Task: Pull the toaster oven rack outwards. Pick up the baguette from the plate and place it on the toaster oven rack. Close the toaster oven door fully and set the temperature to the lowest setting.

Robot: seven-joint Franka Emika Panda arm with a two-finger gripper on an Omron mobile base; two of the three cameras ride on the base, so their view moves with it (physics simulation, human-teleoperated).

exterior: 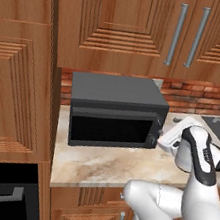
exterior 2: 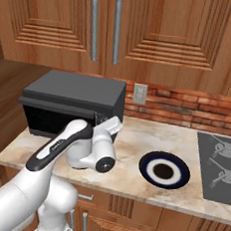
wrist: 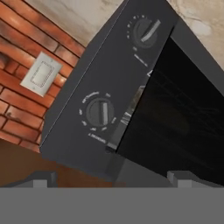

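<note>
Jaws released, spread wide, grasping nothing; gripper [wrist: 112, 177] aimed at the control strip of the toaster oven [exterior: 115, 112], close in front of it.

Toaster oven: on the desk [exterior: 117, 166], at 9 o'clock of the plate [exterior 2: 164, 170], backed against the brick wall. Toaster oven door [exterior: 110, 129] apparently shut, window dark. Rack faintly visible behind the glass in hand view; baguette not made out through it.

Plate: on the desk at 3 o'clock of the arm in right base view, dark centre bare, no bread on it.

Controls: two knobs on the strip, upper knob [wrist: 146, 30] at 1 o'clock of hand view, lower knob [wrist: 100, 111] just left of centre. Labels too blurred to read.

Judgement: remaining step likely the temperature setting.

Risks: wrong knob chosen, labels being illegible; jaws closing off-centre and slipping off the round knob; turning the wrong way, raising rather than lowering; pushing too hard and shoving the oven back across the desk.
</note>
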